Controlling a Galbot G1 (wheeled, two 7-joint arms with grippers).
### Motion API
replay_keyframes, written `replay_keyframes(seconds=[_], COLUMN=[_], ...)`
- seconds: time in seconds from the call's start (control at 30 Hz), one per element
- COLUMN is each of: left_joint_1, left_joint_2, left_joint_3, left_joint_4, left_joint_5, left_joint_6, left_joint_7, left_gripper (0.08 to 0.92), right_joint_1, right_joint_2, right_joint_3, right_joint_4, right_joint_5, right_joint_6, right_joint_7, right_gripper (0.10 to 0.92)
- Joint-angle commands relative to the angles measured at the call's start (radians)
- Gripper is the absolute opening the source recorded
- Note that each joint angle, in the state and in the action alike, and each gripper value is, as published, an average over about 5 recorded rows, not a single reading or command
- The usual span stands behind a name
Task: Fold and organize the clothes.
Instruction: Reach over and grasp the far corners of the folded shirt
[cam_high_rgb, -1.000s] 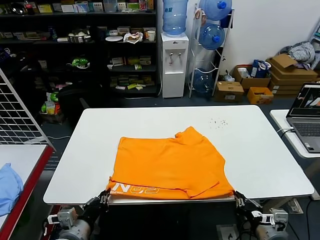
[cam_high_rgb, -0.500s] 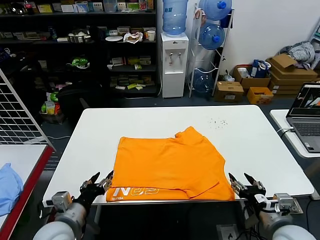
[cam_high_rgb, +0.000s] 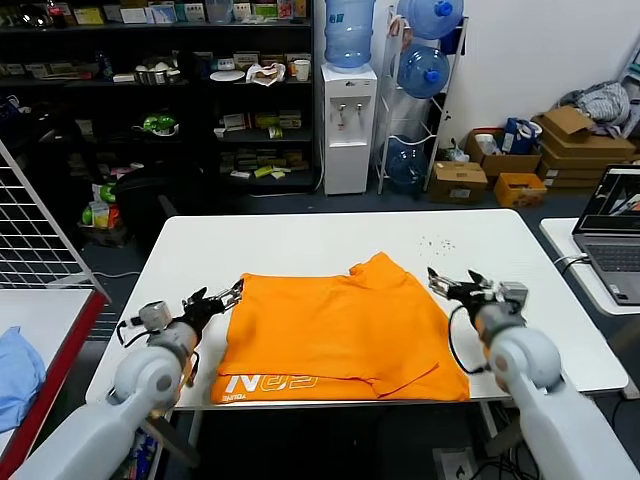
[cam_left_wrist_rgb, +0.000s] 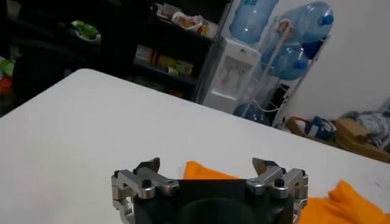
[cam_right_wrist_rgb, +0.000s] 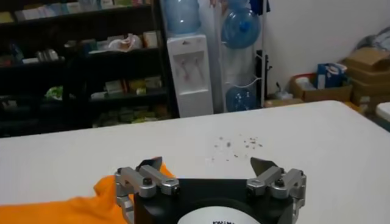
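Pincers on both arms stand with their fingers wide apart and hold nothing: the left pincer (cam_high_rgb: 222, 294) hangs at the far left corner of the orange T-shirt (cam_high_rgb: 340, 335), its tips just over the cloth's edge, and the right pincer (cam_high_rgb: 455, 285) hangs just beside the shirt's far right edge, near the sleeve; whether either tip touches the fabric I cannot tell. From the left wrist, the spread fingers (cam_left_wrist_rgb: 149, 167) frame a strip of orange cloth (cam_left_wrist_rgb: 207, 170) on the white surface; from the right wrist, the open fingers (cam_right_wrist_rgb: 148, 166) show orange fabric (cam_right_wrist_rgb: 73, 207) at one side and bare white ahead. The shirt lies flat and folded on the near half of the white worktop (cam_high_rgb: 300, 240), white lettering (cam_high_rgb: 270, 382) along its near edge, which reaches the worktop's front rim. A patch of small dark specks (cam_high_rgb: 437, 244) marks the far part of the worktop. Behind stand dark shelves (cam_high_rgb: 150, 90), a water dispenser (cam_high_rgb: 349, 120), a rack of blue bottles (cam_high_rgb: 425, 70) and cardboard boxes (cam_high_rgb: 570, 140); a laptop (cam_high_rgb: 615, 235) sits at the right, a light blue cloth (cam_high_rgb: 18, 370) at the left
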Motion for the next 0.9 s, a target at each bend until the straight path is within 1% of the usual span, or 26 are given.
replay_keyframes(seconds=[0.03, 0.17, 0.37, 0.73, 0.9], left_joint_1=[-0.381, -0.391, -0.377, -0.374, -0.377], left_joint_2=[-0.069, -0.046, -0.014, -0.036, -0.045], left_joint_3=[0.243, 0.29, 0.318, 0.317, 0.327], left_joint_4=[0.396, 0.413, 0.387, 0.377, 0.368], left_joint_5=[-0.09, -0.076, -0.047, -0.021, -0.015], left_joint_6=[0.111, 0.126, 0.129, 0.126, 0.126], left_joint_7=[0.05, 0.072, 0.097, 0.095, 0.089], left_gripper=[0.921, 0.921, 0.921, 0.921, 0.921], right_joint_1=[0.414, 0.411, 0.404, 0.393, 0.385], right_joint_2=[0.121, 0.152, 0.168, 0.169, 0.169], right_joint_3=[-0.244, -0.265, -0.263, -0.267, -0.267], right_joint_4=[-0.414, -0.444, -0.469, -0.488, -0.493], right_joint_5=[0.018, 0.018, 0.008, -0.001, -0.006], right_joint_6=[-0.105, -0.133, -0.144, -0.149, -0.15], right_joint_7=[0.012, 0.019, 0.015, -0.002, -0.011], right_gripper=[0.921, 0.921, 0.921, 0.92, 0.882])
